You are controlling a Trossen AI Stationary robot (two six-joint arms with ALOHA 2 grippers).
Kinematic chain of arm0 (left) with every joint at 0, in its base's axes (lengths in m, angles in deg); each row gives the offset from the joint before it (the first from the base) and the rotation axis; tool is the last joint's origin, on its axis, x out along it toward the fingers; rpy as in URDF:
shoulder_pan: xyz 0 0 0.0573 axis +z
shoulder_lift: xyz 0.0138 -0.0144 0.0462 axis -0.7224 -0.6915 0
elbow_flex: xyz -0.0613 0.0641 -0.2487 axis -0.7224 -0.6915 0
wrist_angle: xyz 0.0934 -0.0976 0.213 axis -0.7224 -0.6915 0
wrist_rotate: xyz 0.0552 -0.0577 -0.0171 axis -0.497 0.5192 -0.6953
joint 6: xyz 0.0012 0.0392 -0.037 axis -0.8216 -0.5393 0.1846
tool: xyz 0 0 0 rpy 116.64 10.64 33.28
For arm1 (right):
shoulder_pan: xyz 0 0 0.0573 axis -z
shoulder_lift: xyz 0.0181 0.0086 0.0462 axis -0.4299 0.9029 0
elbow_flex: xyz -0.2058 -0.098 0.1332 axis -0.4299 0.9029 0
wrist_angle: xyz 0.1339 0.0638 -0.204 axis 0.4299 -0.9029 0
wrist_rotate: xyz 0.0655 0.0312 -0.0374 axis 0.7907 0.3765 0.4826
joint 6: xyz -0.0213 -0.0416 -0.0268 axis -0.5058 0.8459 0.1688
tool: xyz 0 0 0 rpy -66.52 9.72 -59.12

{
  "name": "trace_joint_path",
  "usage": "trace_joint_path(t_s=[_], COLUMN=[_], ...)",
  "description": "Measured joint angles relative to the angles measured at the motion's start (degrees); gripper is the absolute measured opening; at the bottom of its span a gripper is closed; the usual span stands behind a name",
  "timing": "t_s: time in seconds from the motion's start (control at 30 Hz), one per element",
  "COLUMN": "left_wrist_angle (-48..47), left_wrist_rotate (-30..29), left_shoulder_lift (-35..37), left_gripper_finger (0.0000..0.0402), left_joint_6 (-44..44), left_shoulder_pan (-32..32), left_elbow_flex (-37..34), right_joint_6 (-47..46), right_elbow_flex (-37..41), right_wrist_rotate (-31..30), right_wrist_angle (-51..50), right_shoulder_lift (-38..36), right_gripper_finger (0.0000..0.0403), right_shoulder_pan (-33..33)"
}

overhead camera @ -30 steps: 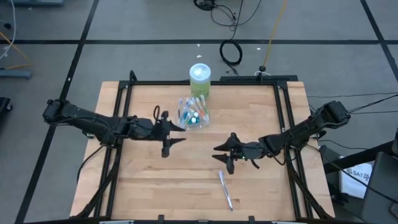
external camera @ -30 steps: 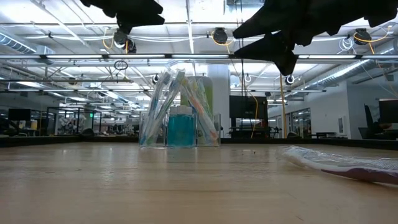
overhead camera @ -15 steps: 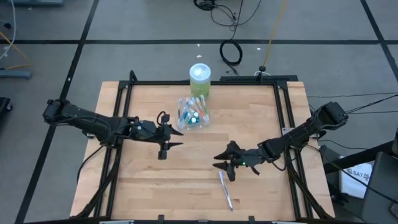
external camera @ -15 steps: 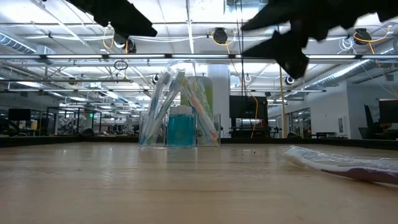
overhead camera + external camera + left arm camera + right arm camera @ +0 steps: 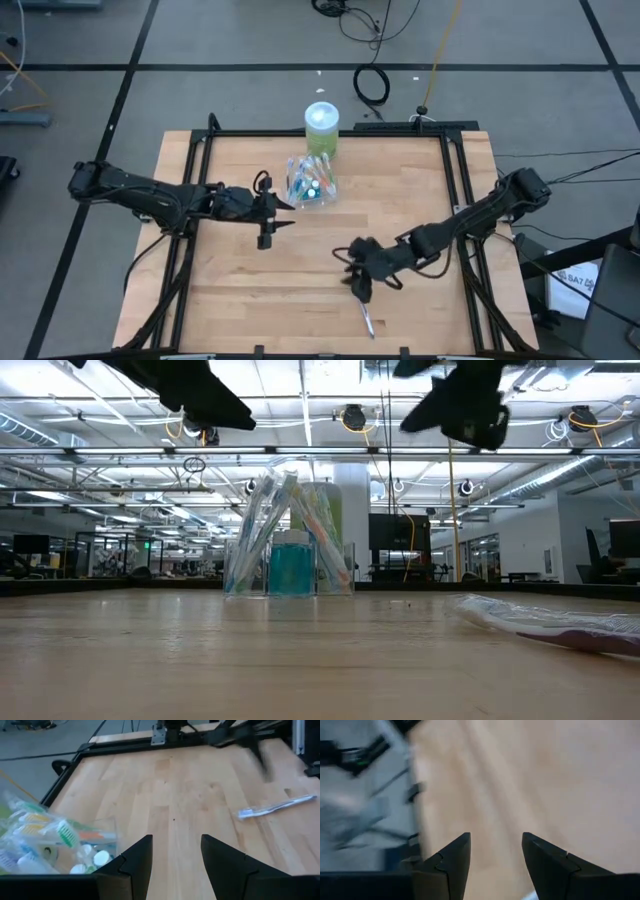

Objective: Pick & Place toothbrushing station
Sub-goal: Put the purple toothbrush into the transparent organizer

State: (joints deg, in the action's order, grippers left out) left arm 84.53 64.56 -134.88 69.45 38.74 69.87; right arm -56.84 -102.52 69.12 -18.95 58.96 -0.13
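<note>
The right tool (image 5: 358, 283), fingers apart and empty, is being positioned over a wrapped toothbrush (image 5: 366, 319) lying loose on the bench (image 5: 420, 190), apparently for pickup; the clear cup (image 5: 311, 184) is being flanked by the parted left tool (image 5: 272, 221).

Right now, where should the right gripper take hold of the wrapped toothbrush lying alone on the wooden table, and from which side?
The clear-wrapped toothbrush lies flat on the wooden table, long and thin. Best is probably its middle, from straight above, fingers across its narrow width. The open right gripper hangs near its far end.
</note>
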Motion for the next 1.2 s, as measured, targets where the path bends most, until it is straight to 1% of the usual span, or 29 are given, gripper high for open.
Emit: trace_joint_path(t_s=[0.1, 0.23, 0.3, 0.43, 0.5, 0.6, 0.83, 0.9, 1.2], left_wrist_angle=[-1.33, -2.9, -3.1, -3.58, -3.7, -3.72, -3.72, -3.72, -3.74], left_wrist_rotate=[-0.02, -0.02, -0.01, -0.03, -0.01, 0.02, 0.06, 0.06, 0.09], left_shoulder_lift=[0.0, 0.0, 0.0, 0.0, 0.0, 0.0, 0.0, 0.0, 0.0], left_gripper_finger=[0.0175, 0.0175, 0.0175, 0.0175, 0.0175, 0.0175, 0.0175, 0.0175, 0.0175], left_joint_6=[0.18, 0.44, 0.93, 1.02, 1.03, 1.03, 1.53, 1.7, 2.38], left_shoulder_pan=[0.72, 1.46, 1.67, 1.82, 1.82, 1.81, 1.82, 1.82, 1.82], left_elbow_flex=[0.0, 0.0, 0.0, 0.0, 0.0, 0.0, 0.0, 0.0, 0.0], right_joint_6=[-7.18, -16.61, -20.2, -24.6, -24.88, -22.99, -20.47, -20.33, -18.15], right_elbow_flex=[-0.21, -0.08, -0.17, -0.1, -0.1, -0.1, -0.12, -0.11, 0.03], right_wrist_rotate=[6.65, 12.39, 13.06, 12.14, 9.6, 6.98, 6.85, 6.83, 6.87], right_wrist_angle=[0.6, -1.58, -3.42, -12.55, -14.72, -14.38, -9.83, -7.77, -6.61], right_shoulder_lift=[1.88, 5.34, 6.4, 8.06, 8.75, 10.5, 15.89, 16.32, 16.25], right_gripper_finger=[0.0171, 0.0171, 0.0171, 0.0171, 0.0171, 0.0171, 0.0171, 0.0171, 0.0171], right_shoulder_pan=[-1.16, -2.61, -3.43, -4.34, -4.12, -3.41, -2.45, -2.08, -0.71])
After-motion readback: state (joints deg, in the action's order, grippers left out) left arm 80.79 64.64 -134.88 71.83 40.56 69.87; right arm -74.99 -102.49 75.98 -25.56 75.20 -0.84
